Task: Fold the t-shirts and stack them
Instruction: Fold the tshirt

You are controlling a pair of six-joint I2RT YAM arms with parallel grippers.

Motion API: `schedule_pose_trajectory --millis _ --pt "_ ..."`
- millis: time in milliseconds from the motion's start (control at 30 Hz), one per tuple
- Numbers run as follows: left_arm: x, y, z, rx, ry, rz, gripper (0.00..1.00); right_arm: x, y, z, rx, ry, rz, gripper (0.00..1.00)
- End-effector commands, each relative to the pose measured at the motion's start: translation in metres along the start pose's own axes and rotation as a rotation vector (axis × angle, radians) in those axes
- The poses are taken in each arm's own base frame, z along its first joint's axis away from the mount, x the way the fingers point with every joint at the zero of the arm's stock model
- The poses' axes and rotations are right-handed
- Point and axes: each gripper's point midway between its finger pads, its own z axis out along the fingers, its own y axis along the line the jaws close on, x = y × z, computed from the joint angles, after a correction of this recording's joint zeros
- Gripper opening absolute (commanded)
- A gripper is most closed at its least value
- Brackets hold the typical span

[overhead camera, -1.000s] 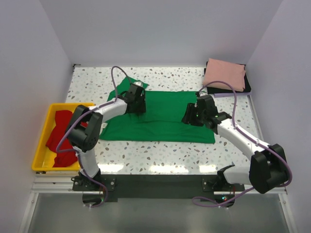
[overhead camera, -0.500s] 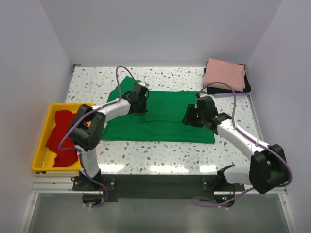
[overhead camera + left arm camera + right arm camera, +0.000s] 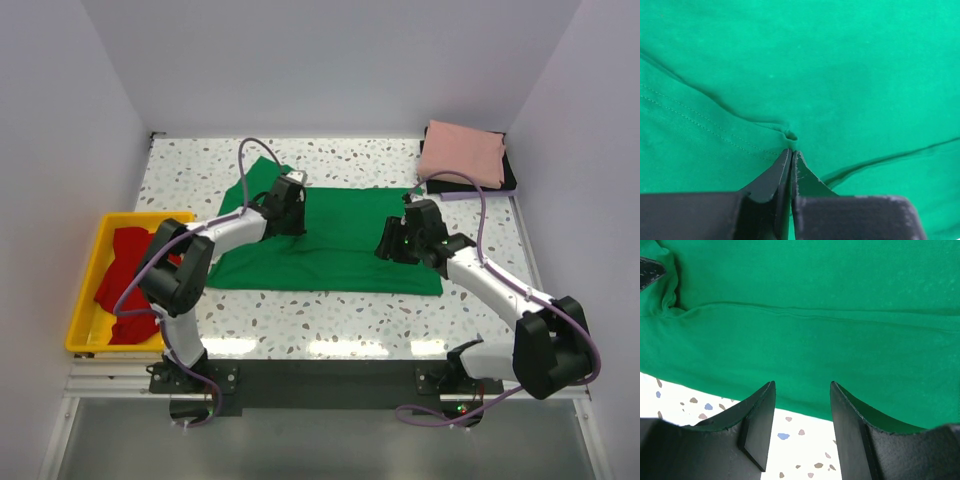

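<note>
Shirt: green t-shirt (image 3: 340, 245) spread flat at centre, between both grippers.
Left gripper (image 3: 791, 150): pinched shut on a small pucker of green cloth, seemingly near a seam.
Right gripper (image 3: 801, 386): jaws partly apart, empty, just inside an edge.
Technique: grip right side too, then lift evenly, avoiding drag.

A white speckled table (image 3: 300, 320) is carrying four things directly: a green t-shirt (image 3: 340, 250) is lying spread across its middle, a yellow tray (image 3: 85, 310) is sitting at its left edge, a black pad (image 3: 508, 176) is resting in its far right corner, and a purple item is lying at the pad's front edge.
</note>
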Motion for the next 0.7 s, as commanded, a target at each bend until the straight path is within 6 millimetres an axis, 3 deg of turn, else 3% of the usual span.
schedule_pose_trajectory --millis 0,67,167,233,367,400,433,467,500,533,567,600,633,667 --pt "-0.016 -0.019 -0.008 0.087 -0.063 0.030 0.10 -0.010 0.004 -0.002 -0.014 -0.053 -0.004 0.51" --pt "-0.016 -0.017 -0.007 0.077 -0.066 0.026 0.27 -0.011 0.004 -0.001 -0.014 -0.053 -0.002 0.51" --pt "-0.024 -0.016 -0.009 0.056 -0.085 0.024 0.43 -0.011 0.005 0.000 -0.016 -0.052 -0.005 0.51" --pt "-0.042 -0.016 -0.016 0.043 -0.124 0.017 0.50 -0.012 0.004 0.000 -0.010 -0.052 -0.011 0.52" --pt "-0.085 -0.005 -0.031 -0.021 -0.219 -0.016 0.55 -0.026 0.007 0.001 0.003 -0.072 -0.025 0.55" --pt "-0.106 0.003 -0.036 -0.041 -0.259 -0.043 0.55 -0.028 0.003 0.006 0.030 -0.071 -0.029 0.56" --pt "-0.114 0.011 -0.036 -0.062 -0.269 -0.065 0.56 -0.042 0.006 0.005 0.029 -0.094 -0.042 0.56" --pt "-0.126 0.030 -0.037 -0.109 -0.286 -0.098 0.56 -0.050 0.006 0.007 0.036 -0.103 -0.048 0.56" --pt "-0.143 0.035 -0.042 -0.121 -0.308 -0.119 0.56 -0.051 0.002 0.018 0.057 -0.081 -0.047 0.56" --pt "-0.146 0.044 -0.034 -0.143 -0.300 -0.127 0.57 -0.074 0.001 0.018 0.059 -0.115 -0.036 0.56" --pt "-0.152 0.062 -0.031 -0.182 -0.298 -0.141 0.57 -0.081 -0.001 0.024 0.059 -0.110 -0.033 0.56" --pt "-0.171 0.065 -0.034 -0.187 -0.329 -0.136 0.57 -0.090 -0.004 0.028 0.061 -0.115 -0.022 0.56" --pt "-0.171 0.074 -0.020 -0.206 -0.307 -0.131 0.57 -0.106 -0.014 0.040 0.070 -0.116 0.008 0.57" --pt "-0.190 0.084 -0.021 -0.219 -0.336 -0.120 0.57 -0.114 -0.015 0.044 0.054 -0.112 0.025 0.56"
